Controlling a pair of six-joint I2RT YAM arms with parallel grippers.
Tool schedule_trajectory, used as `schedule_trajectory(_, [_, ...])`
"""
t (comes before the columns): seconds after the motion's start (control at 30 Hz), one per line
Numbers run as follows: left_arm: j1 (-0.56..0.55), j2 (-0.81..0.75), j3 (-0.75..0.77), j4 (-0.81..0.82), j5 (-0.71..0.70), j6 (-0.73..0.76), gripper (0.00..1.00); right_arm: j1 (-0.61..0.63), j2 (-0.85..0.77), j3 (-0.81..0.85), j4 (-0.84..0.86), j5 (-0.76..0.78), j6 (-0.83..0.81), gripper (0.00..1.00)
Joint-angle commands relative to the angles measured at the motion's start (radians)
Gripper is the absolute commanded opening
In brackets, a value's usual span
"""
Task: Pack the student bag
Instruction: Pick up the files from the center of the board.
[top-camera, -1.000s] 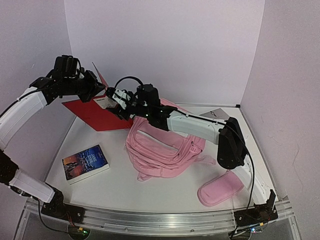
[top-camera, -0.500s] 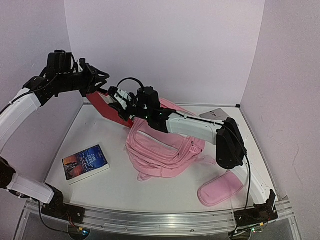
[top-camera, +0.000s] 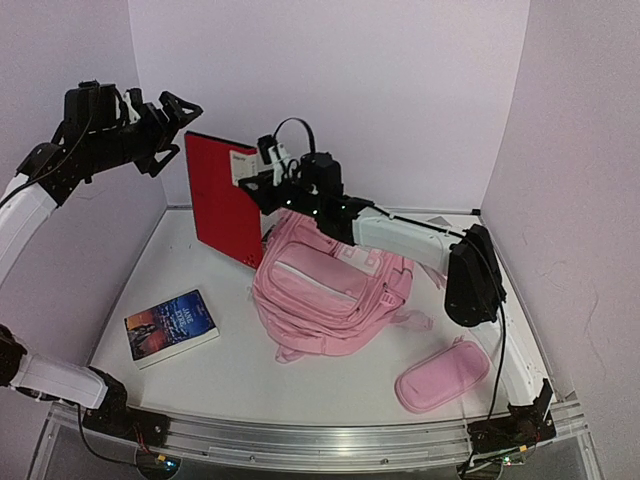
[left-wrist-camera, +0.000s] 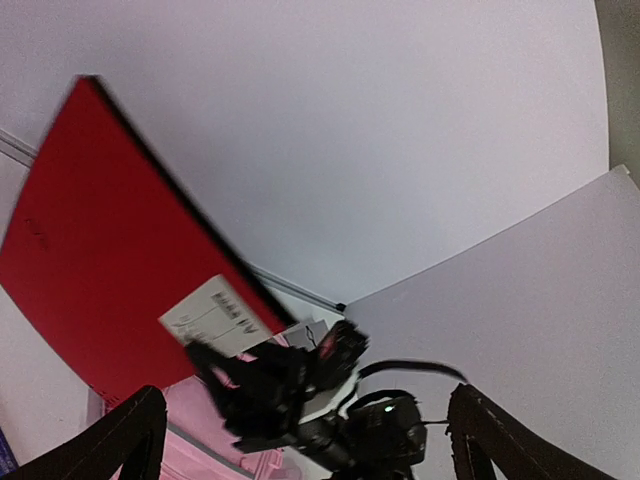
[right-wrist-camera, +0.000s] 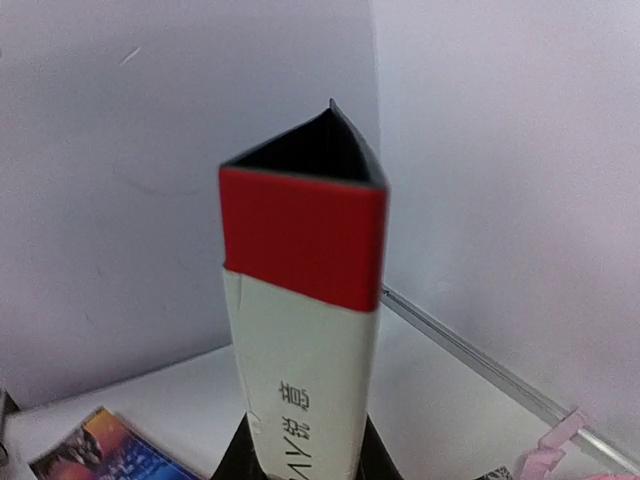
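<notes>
Beside the student bag (top-camera: 325, 300), right hand (top-camera: 252, 172) clamps "AY"-marked label (right-wrist-camera: 300, 370) on red folder (top-camera: 218, 210); left hand (top-camera: 172, 132) released

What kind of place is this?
Likely a robot test booth: plain white walls box in a table, two robot arms are bolted to its front rail, with a pink backpack and red folder to practise on.

A red folder (top-camera: 220, 205) with a white label (top-camera: 243, 168) stands upright at the far left. A colourful paperback (top-camera: 171, 326) lies near left on the worktop (top-camera: 240, 375). A pink pencil case (top-camera: 441, 375) lies near right.
</notes>
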Motion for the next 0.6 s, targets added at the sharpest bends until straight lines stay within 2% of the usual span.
schedule_trajectory(0.0, [0.002, 0.039, 0.057, -0.061, -0.066, 0.052, 1.0, -0.122, -0.176, 0.068, 0.11, -0.011, 0.472, 0.0])
schedule_trajectory(0.13, [0.003, 0.032, 0.003, -0.007, -0.096, 0.044, 1.0, -0.225, -0.207, 0.051, 0.111, -0.01, 0.811, 0.0])
schedule_trajectory(0.3, [0.003, 0.055, -0.059, 0.087, -0.048, 0.0, 1.0, -0.33, -0.263, -0.035, 0.168, -0.024, 1.099, 0.0])
schedule_trajectory(0.4, [0.002, 0.11, -0.078, 0.163, 0.053, -0.029, 1.0, -0.372, -0.301, -0.084, 0.177, -0.039, 1.204, 0.0])
schedule_trajectory(0.57, [0.003, 0.2, -0.104, 0.398, 0.224, -0.075, 1.0, -0.429, -0.383, -0.176, 0.184, -0.084, 1.301, 0.0])
